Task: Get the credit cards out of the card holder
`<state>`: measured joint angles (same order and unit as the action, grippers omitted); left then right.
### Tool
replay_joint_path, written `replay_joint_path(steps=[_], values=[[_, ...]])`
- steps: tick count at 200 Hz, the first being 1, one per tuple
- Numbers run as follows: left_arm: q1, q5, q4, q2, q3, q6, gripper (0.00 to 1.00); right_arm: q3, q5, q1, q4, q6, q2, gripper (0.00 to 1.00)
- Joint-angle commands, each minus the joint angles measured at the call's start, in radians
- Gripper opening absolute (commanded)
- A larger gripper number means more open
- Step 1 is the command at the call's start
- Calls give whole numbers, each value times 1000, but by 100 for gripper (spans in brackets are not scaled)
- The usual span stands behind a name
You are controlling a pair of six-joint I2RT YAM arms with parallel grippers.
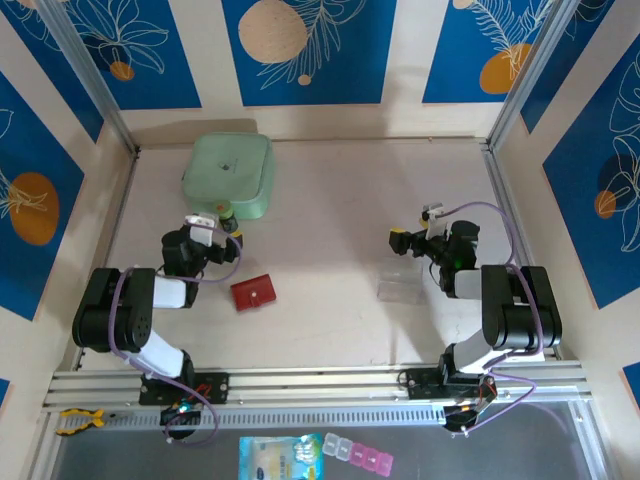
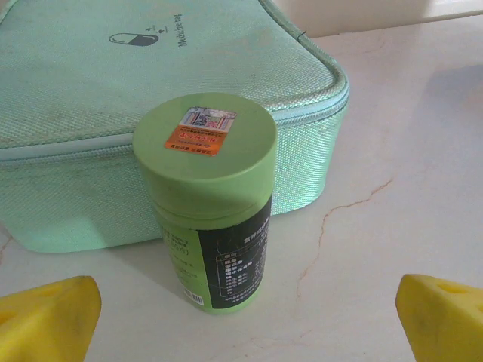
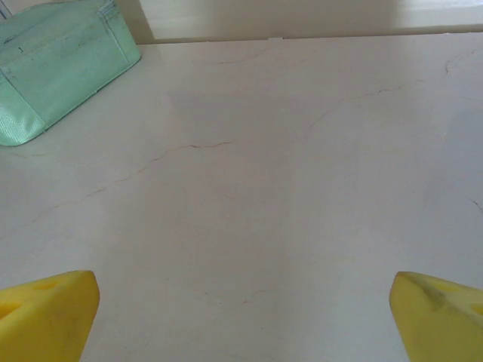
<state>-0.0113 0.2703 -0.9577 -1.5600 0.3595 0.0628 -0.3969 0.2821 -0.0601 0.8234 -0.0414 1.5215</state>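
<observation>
Now | card holder point(image 1: 253, 292) near left hand point(image 2: 247, 317) | it and right hand point(image 3: 243, 317) spread, empty

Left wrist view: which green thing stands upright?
The lidded green bottle with an orange sticker on top; the mint-green case behind it lies flat.

One each: wallet point(image 1: 254, 292), case point(image 1: 230, 175), bottle point(image 2: 211, 204), plastic piece point(image 1: 402, 285)

The left arm point(image 1: 112, 310) and right arm point(image 1: 520, 310) are black with white sections and looping purple cables point(image 1: 480, 205); left gripper point(image 2: 249, 320) and right gripper point(image 3: 243, 317) carry blunt yellow fingertips point(image 2: 49, 317).
</observation>
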Motion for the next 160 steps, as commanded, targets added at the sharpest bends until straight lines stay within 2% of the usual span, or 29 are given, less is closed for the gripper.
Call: replay_joint_path(steps=[1, 96, 128, 160], values=[[7, 33, -31, -5, -10, 23, 100, 9, 23, -4, 32, 17, -7, 99], [7, 32, -32, -5, -11, 23, 100, 10, 23, -4, 32, 18, -7, 99], [7, -61, -12, -8, 2, -10, 100, 9, 23, -4, 32, 17, -7, 99], [7, -65, -12, -7, 2, -11, 100, 10, 23, -4, 32, 17, -6, 99]])
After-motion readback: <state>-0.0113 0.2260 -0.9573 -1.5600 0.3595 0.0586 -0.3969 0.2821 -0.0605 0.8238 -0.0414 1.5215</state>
